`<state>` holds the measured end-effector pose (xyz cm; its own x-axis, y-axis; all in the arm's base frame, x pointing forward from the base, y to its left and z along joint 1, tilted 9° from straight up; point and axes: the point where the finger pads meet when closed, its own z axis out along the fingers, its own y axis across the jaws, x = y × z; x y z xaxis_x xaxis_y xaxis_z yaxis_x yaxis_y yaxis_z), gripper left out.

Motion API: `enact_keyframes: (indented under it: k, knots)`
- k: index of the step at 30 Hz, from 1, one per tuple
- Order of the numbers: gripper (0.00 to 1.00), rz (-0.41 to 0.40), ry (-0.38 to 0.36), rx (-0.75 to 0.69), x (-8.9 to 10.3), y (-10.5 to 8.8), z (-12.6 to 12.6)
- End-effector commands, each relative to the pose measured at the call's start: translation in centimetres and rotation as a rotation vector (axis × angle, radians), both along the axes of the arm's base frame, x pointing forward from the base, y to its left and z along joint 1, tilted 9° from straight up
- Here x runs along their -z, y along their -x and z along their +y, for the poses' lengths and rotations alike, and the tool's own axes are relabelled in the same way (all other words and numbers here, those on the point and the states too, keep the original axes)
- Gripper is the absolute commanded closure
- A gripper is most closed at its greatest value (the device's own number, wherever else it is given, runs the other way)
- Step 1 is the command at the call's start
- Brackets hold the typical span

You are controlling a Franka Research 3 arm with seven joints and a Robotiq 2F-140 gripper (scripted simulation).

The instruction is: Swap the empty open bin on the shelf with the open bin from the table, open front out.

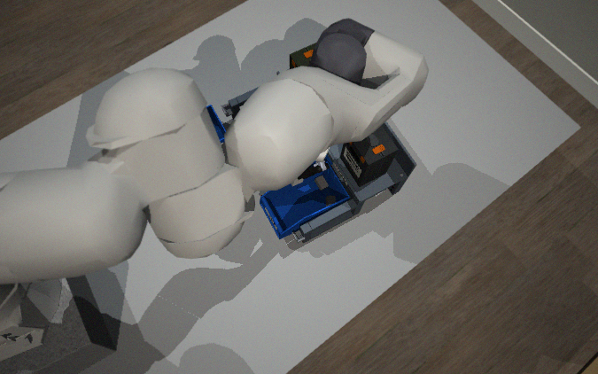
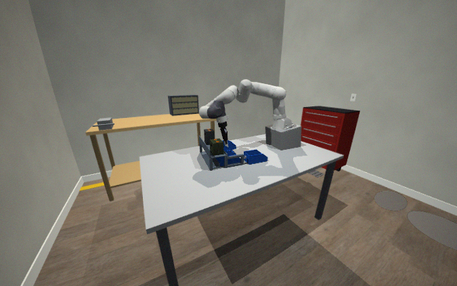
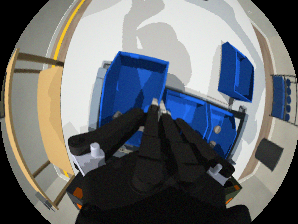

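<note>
The bin with parts [image 1: 291,202] [image 2: 232,145] [image 3: 135,75] is in the end place of the shelf [image 1: 329,224] [image 3: 97,92]. Brown parts show inside. Its front reaches out over the shelf's front and looks higher than the neighbouring bins; whether its base rests on the shelf floor is hidden. My gripper [image 3: 156,105] [image 2: 227,144] points down, its fingertips together at this bin's side wall beside the middle bin; it looks shut on that thin wall. The empty bin [image 1: 216,123] [image 2: 254,156] [image 3: 229,75] stands on the table in front of the shelf's other end.
The middle bin [image 3: 185,107] and the other end bin [image 3: 222,125] sit in the shelf, open fronts out. Two dark boxes with orange labels, one black [image 1: 368,162] [image 2: 208,136] and one green [image 1: 299,58] [image 2: 216,146], stand on the shelf's rear part, behind the bins.
</note>
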<state>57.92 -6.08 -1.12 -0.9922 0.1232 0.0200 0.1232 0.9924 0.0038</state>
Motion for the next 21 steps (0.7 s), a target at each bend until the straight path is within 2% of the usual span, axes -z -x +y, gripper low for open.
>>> enact_keyframes:
  k: [1,21]
  knots:
    - [1.00,-0.001,0.003,-0.008,0.01,-0.08,-0.02]
    - [1.00,-0.014,0.005,-0.008,0.10,-0.01,-0.01]
